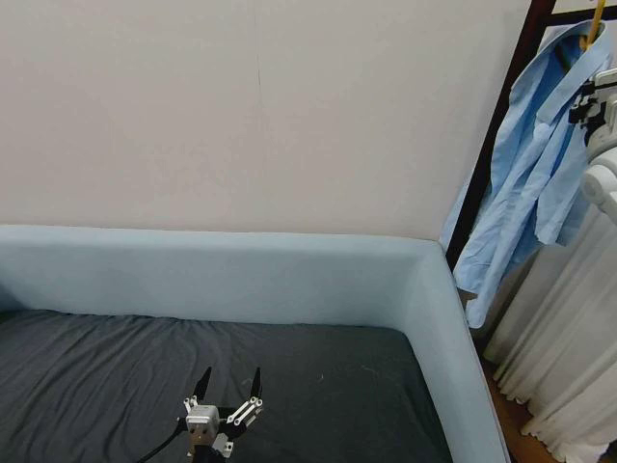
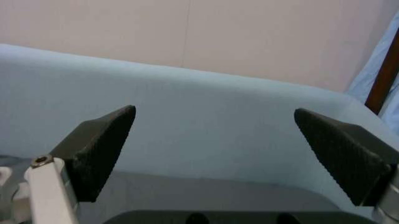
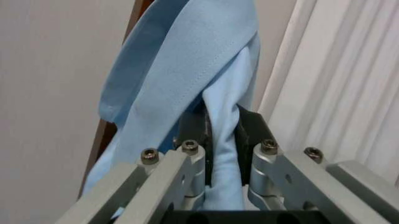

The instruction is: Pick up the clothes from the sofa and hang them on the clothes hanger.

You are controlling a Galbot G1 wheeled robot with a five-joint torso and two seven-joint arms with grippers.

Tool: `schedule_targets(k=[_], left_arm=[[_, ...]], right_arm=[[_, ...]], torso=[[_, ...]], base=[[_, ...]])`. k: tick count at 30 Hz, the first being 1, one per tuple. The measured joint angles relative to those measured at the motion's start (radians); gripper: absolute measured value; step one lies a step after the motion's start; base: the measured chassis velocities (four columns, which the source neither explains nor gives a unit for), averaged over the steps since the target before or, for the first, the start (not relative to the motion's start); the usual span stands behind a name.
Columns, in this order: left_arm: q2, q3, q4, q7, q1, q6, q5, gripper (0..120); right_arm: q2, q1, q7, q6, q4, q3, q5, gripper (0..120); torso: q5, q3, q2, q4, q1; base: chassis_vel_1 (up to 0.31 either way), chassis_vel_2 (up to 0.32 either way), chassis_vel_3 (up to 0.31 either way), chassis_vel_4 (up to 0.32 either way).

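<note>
A light blue shirt (image 1: 521, 183) hangs from a yellow hanger hook (image 1: 595, 24) on a dark wooden rack (image 1: 492, 145) to the right of the sofa (image 1: 241, 275). My right gripper (image 1: 585, 100) is up at the shirt's shoulder. In the right wrist view it (image 3: 221, 130) is shut on a fold of the shirt (image 3: 181, 60), with the cloth pinched between the dark fingers (image 3: 252, 128). My left gripper (image 1: 231, 374) hovers low over the dark grey seat cushion (image 1: 96, 376), open and holding nothing. From the left wrist it (image 2: 215, 114) faces the sofa's pale blue backrest (image 2: 206, 116).
A plain wall (image 1: 241, 106) rises behind the sofa. White curtains (image 1: 569, 338) hang at the far right, just beyond the rack and the sofa's right arm (image 1: 453, 357). A strip of wooden floor (image 1: 511, 410) shows between sofa and curtain.
</note>
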Motion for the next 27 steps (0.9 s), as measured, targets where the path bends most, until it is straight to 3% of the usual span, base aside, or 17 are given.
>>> schedule_targets(k=[7, 17, 27], left_arm=[[0.000, 0.000, 0.000, 0.000, 0.000, 0.000, 0.000, 100], [0.000, 0.000, 0.000, 0.000, 0.000, 0.000, 0.000, 100], [0.000, 0.000, 0.000, 0.000, 0.000, 0.000, 0.000, 100]], right_arm=[[0.027, 0.040, 0.054, -0.060, 0.006, -0.025, 0.055, 8], [0.116, 0.159, 0.233, -0.190, -0.058, -0.075, 0.267, 8], [0.144, 0.186, 0.270, -0.202, -0.114, -0.081, 0.309, 8]], torso=[[0.0000, 0.000, 0.000, 0.0000, 0.000], [-0.0002, 0.000, 0.000, 0.0003, 0.000], [0.0000, 0.000, 0.000, 0.0001, 0.000]], base=[[0.000, 0.000, 0.000, 0.000], [0.000, 0.000, 0.000, 0.000], [0.000, 0.000, 0.000, 0.000]])
